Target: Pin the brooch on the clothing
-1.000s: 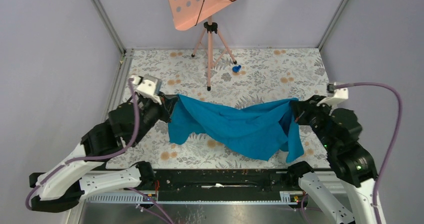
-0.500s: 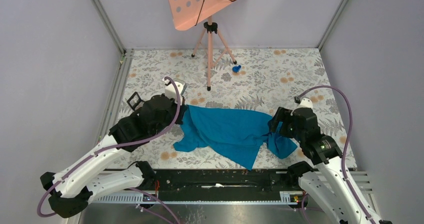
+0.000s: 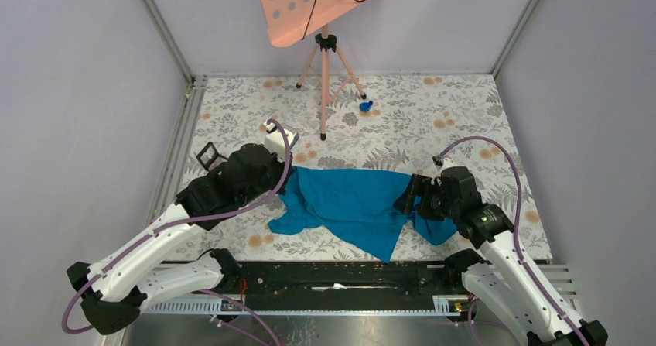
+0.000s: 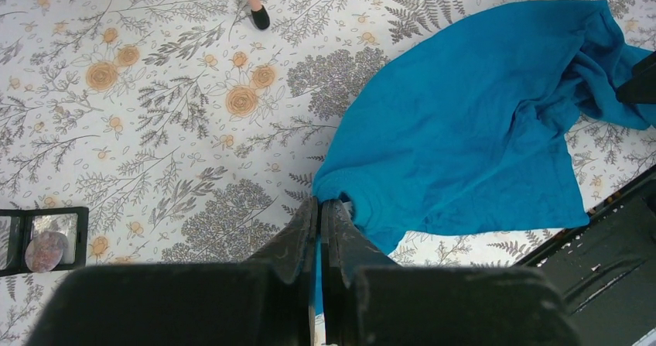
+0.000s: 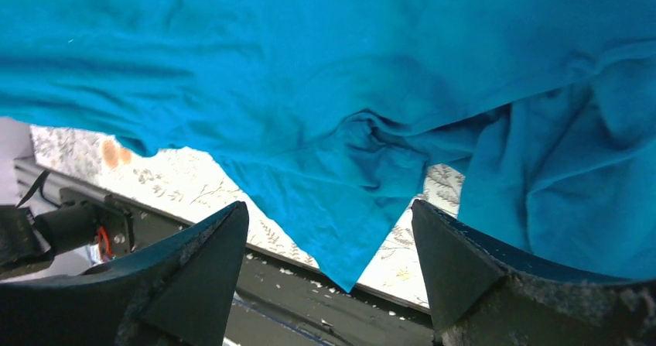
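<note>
The left gripper (image 4: 319, 210) is pinched shut on the left edge of the shirt (image 3: 348, 203). The right gripper (image 5: 329, 214) stands wide apart, with the shirt's bunched right end just ahead of it. The shirt lies on the flowered table (image 3: 433, 106) between grey walls. The left wrist view shows the brooch (image 4: 46, 251), inside a black frame (image 4: 83, 234), well apart from the shirt.

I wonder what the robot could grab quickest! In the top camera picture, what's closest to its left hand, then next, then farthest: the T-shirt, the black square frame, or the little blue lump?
1. T-shirt: a corner is pinched in the left hand.
2. Black square frame: just to its left.
3. Blue lump: far back, by the pink stand.
</note>
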